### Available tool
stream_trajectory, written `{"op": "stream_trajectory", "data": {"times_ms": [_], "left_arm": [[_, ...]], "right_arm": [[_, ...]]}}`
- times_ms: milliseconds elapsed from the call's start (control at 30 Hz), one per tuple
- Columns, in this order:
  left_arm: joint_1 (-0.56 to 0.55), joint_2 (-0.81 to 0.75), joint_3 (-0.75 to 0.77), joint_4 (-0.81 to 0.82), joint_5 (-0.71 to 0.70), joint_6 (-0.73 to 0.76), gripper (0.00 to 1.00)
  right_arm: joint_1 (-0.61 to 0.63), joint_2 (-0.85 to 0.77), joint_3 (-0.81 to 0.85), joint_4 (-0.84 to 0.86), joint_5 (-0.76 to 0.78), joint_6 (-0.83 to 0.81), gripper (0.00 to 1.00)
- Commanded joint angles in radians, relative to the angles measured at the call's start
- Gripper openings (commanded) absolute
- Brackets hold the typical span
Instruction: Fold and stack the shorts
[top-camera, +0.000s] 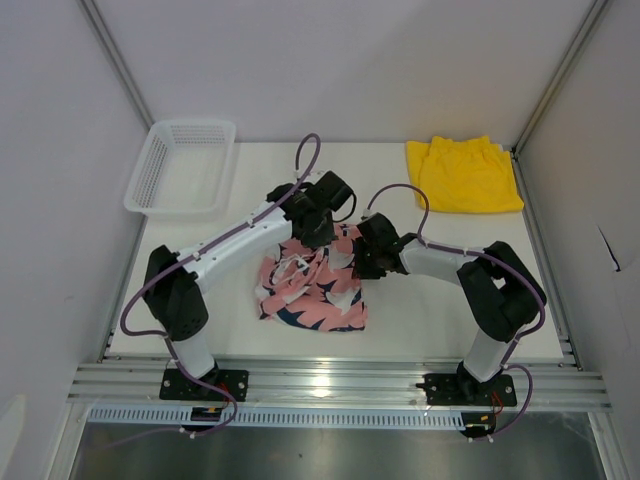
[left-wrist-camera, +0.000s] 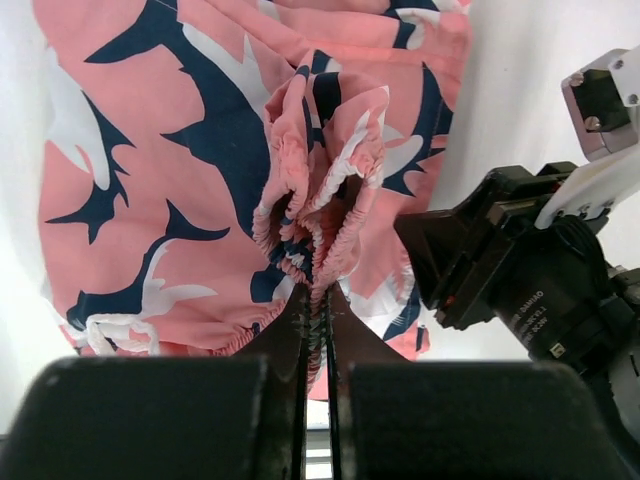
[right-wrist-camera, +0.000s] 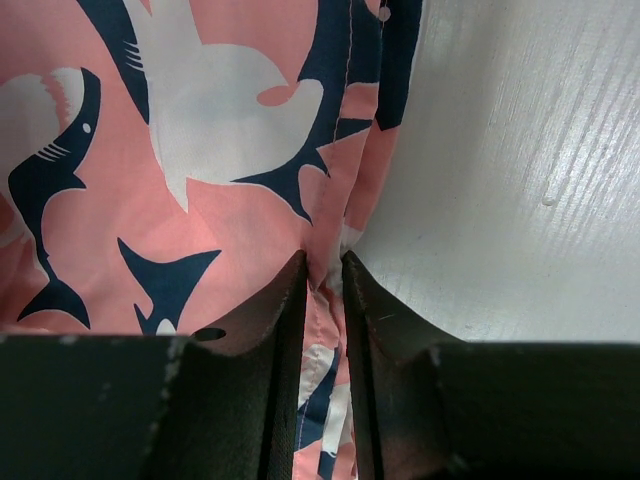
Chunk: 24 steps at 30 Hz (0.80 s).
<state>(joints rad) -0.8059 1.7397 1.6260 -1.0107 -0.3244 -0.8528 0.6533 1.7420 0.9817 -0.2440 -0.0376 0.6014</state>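
Looks like left gripper (left-wrist-camera: 318, 300) and right gripper (right-wrist-camera: 325, 262) both pinch the pink shorts (top-camera: 310, 290), left on bunched fabric and right at the right side edge, cloth spreading toward frame bottom.

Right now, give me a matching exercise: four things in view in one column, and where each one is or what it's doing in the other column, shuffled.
1 yellow shorts
2 white basket
3 pink shorts
4 left gripper

A shut, pinching bunched fabric
B far right corner
C centre, near the front edge
D far left corner

Pairs: 1-B, 2-D, 3-C, 4-A
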Motion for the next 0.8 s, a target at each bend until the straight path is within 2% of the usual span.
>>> {"op": "stream_trajectory", "data": {"times_ms": [0,467,767], "left_arm": [[-0.018,0.026,0.001,0.063,0.022,-0.064,0.00],[-0.029,0.061,-0.210,0.279,0.053,-0.209,0.00],[-0.045,0.132,-0.235,0.346,0.074,-0.288,0.00]], "right_arm": [[0.005,0.022,0.006,-0.026,0.035,-0.005,0.24],[-0.001,0.021,-0.014,0.005,0.025,0.009,0.24],[-0.004,0.017,-0.023,0.015,0.019,0.015,0.24]]}}
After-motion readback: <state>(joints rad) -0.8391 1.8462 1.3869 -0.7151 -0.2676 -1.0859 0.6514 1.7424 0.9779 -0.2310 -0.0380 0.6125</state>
